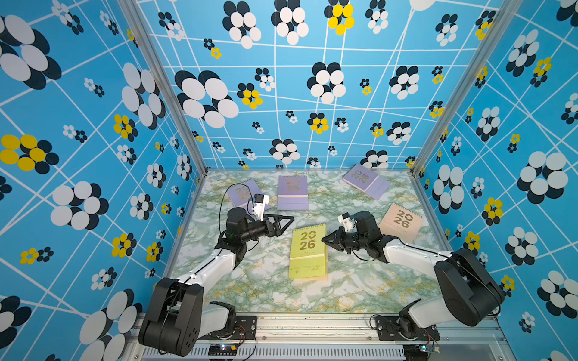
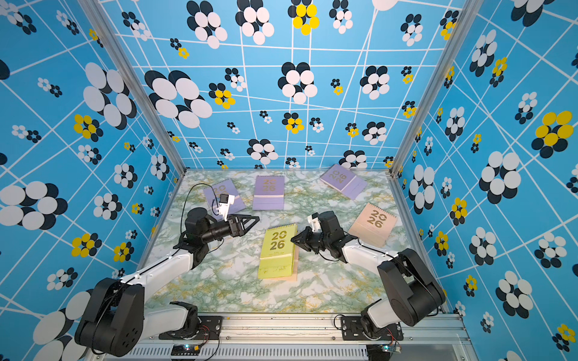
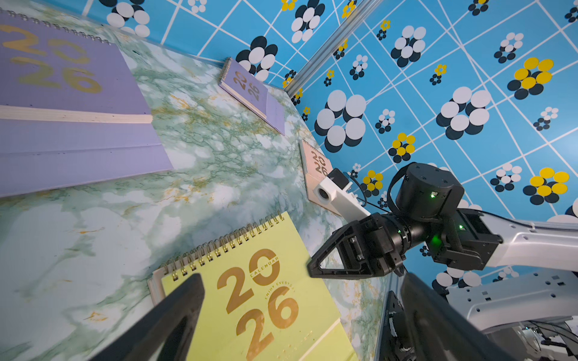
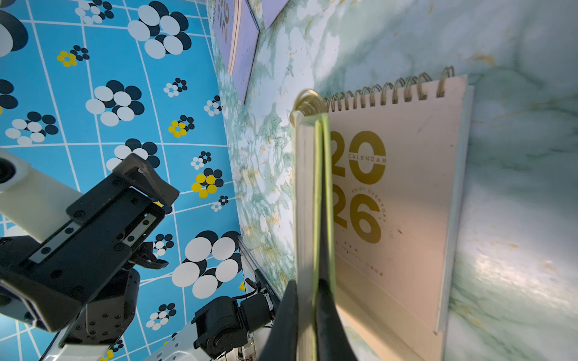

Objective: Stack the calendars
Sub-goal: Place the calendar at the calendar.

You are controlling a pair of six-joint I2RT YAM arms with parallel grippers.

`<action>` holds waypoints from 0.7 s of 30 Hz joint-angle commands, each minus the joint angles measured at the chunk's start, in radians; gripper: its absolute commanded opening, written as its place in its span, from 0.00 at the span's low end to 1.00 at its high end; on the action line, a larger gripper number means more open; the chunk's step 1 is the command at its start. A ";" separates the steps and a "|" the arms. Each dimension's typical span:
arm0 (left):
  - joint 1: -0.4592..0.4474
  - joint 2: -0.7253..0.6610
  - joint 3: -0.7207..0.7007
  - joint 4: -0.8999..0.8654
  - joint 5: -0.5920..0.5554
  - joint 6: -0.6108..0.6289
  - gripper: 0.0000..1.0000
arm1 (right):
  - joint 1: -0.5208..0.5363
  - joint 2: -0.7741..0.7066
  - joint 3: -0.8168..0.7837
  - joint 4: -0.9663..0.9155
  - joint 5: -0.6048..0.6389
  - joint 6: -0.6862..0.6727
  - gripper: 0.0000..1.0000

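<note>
1. Jaws of right gripper [image 1: 323, 240] pinch right edge of yellow calendar [image 1: 308, 250], mid-frame; left gripper [image 1: 291, 219] hovers spread, upper left of it.
2. Yellow calendar hangs tilted over peach calendar [image 4: 406, 203] on the bench [image 1: 250, 281]; contact unclear.
3. Light, stiff card, likely slippery: best gripped at a side edge, clear of spiral [image 3: 222, 243].

I see bare table [image 1: 259, 290] in front of yellow calendar [image 1: 308, 250]: open lane. Its right edge is blocked, right gripper [image 1: 323, 240] clamped on it. Left side free, left gripper [image 1: 286, 224] gaping near top corner. Back row: left lilac calendar [image 1: 239, 193] half under left wrist, narrow gap to middle lilac calendar [image 1: 292, 192], wide gap to corner lilac calendar [image 1: 366, 181]. Peach calendar [image 1: 402, 222] boxed between right arm and side wall.
</note>
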State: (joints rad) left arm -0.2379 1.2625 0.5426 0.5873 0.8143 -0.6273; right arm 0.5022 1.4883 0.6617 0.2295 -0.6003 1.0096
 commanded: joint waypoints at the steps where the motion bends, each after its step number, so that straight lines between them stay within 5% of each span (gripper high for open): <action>1: -0.028 0.020 0.029 -0.017 -0.012 0.028 1.00 | -0.004 0.019 -0.013 0.008 0.020 -0.024 0.00; 21: -0.183 0.186 0.065 0.055 -0.033 0.006 1.00 | -0.005 0.014 -0.028 -0.106 0.108 -0.074 0.00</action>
State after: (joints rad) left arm -0.4080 1.4322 0.5762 0.6102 0.7914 -0.6277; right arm 0.5022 1.4944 0.6479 0.2054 -0.5541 0.9611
